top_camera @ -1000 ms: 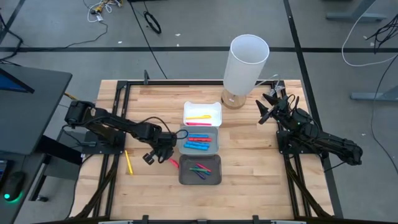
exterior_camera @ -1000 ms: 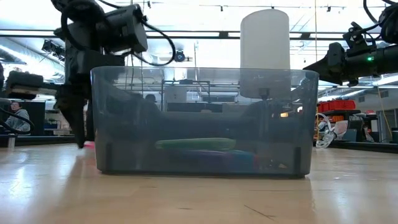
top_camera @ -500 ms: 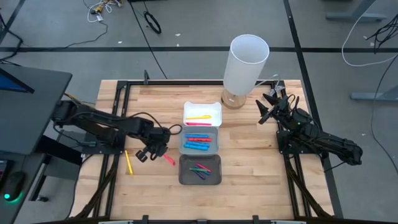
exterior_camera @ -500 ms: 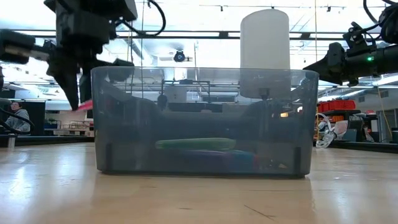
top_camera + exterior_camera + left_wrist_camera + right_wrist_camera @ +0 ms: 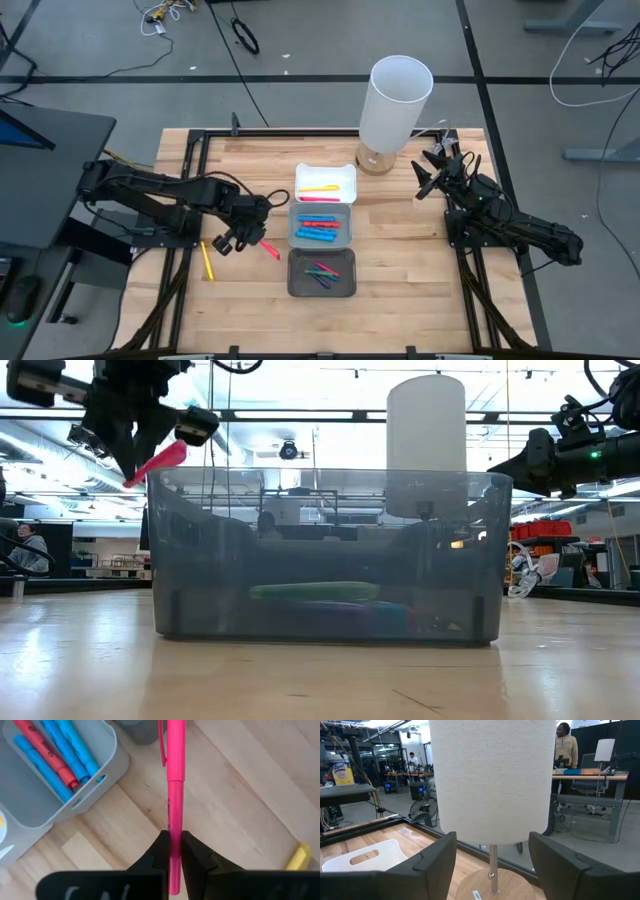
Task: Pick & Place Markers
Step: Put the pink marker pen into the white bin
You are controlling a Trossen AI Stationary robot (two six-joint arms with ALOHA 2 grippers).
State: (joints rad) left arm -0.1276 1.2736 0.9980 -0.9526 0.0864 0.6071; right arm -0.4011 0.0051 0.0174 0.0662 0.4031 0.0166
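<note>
Right now our left gripper [image 5: 243, 238] hangs above the table just beside the trays, its jaws pinched tight on a pink marker [image 5: 174, 795]. In the left wrist view the two fingers [image 5: 159, 851] clamp the barrel near one end, so most of the marker sticks out ahead of them. In the low view the pink marker [image 5: 157, 464] tilts in the air, level with the rim of the dark grey tray [image 5: 330, 555].

We judge the step in hand to be carrying this marker to a tray. The light grey middle tray [image 5: 345, 228] already holds blue and red markers [image 5: 318, 227], the white tray [image 5: 350, 182] a yellow and a pink one, and the dark tray nearest us green and purple ones. We would aim for the tray with the closest colour, which looks to us like the middle or the white one.

To do it well, we should keep the squeeze firm, since the long overhang could swing. We would lift enough for the low end to pass the tray wall, centre over the tray, turn the marker to lie along it, then let go low.

One yellow marker [image 5: 208, 260] lies on the wood near the table's left edge, well apart from the trays.

Our right gripper [image 5: 428, 172] waits by the white lamp [image 5: 396, 100], jaws spread wide and empty
</note>
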